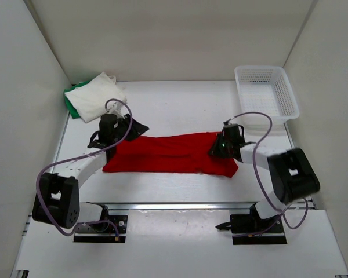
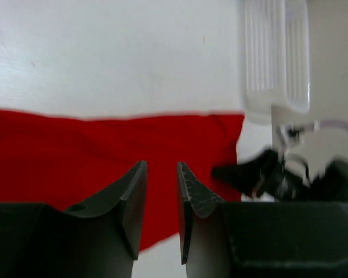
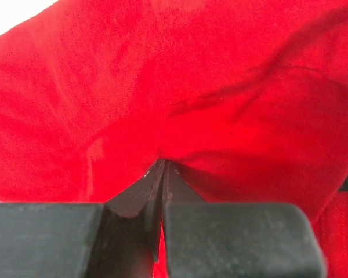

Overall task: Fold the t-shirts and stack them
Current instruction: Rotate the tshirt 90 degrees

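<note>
A: Surface and surroundings?

B: White counter [image 1: 180, 107], boxed in by plain white walls at left, back and right. White mesh basket [image 1: 265, 92] at the far right corner.

A: Anything hidden or hard to make out?

B: Green t-shirt [image 1: 71, 101] mostly buried beneath the folded white t-shirt [image 1: 95, 97] at the far left corner, with only an edge peeking out. Right wrist view almost filled with red cloth. Left wrist view blurred around the basket and the other arm. Collar and sleeves of the red t-shirt [image 1: 168, 153] impossible to pick out.

A: Where on the counter, and lying which way?

B: Mid-counter, between both arms, laid out as a long band. Long axis running left to right, roughly parallel to the near edge. Neck end not identifiable.

A: And the pincers?

B: Left pincer [image 2: 161, 168] near the band's left end, jaws parted by a narrow gap, nothing between them. Right pincer [image 3: 163, 163] clamped tight on a pinch of red cloth at the band's right end, fabric puckered around the tips.
</note>
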Controlling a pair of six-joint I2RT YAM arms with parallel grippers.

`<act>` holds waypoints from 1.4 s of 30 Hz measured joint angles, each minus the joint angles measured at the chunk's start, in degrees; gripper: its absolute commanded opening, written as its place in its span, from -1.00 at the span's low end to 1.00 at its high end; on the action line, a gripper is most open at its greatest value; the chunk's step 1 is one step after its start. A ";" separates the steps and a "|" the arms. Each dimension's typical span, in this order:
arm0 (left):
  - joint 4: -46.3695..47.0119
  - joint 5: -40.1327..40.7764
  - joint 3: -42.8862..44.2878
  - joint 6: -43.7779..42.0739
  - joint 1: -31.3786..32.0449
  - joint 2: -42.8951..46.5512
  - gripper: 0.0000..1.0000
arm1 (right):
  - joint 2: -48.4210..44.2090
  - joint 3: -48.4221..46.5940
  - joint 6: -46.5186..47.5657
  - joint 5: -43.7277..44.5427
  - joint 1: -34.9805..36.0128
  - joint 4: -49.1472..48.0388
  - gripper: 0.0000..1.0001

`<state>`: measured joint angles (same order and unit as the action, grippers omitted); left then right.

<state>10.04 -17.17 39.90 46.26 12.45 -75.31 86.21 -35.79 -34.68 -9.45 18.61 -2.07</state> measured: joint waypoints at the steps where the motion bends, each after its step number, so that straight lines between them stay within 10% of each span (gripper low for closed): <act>1: -0.90 -0.92 0.00 -0.35 0.85 -0.39 -0.28 | 3.72 -3.30 0.13 -0.59 -0.33 -0.24 -1.00; 9: -7.13 -5.99 -0.15 -2.64 0.79 -0.11 -0.09 | 50.84 -70.29 4.96 -8.00 -1.81 15.50 -1.00; 12: -9.90 -6.23 -0.20 -4.04 -0.46 1.95 -0.01 | 62.95 -96.48 8.44 -6.99 -0.79 26.71 -0.70; 16: -11.37 -6.75 -1.14 -5.38 -1.51 4.90 -0.02 | 47.58 -80.65 12.20 -4.72 2.38 25.16 -0.22; 24: -14.53 -7.87 -7.10 -6.91 -4.76 9.01 -0.47 | 7.48 -39.32 9.57 -6.69 14.82 6.36 -0.27; 37: -18.21 -6.03 -7.17 -10.84 -4.52 15.10 -0.36 | 30.38 -37.48 1.62 -2.43 23.67 -0.07 -0.18; 42: -18.10 -5.92 -7.28 -10.93 -4.22 14.97 -0.37 | 32.65 -39.36 0.13 -0.74 23.69 0.02 -0.92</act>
<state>-8.05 -23.09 32.62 35.33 8.23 -60.34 118.87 -75.16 -34.54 -10.20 42.30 -2.04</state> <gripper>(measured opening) 0.316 0.169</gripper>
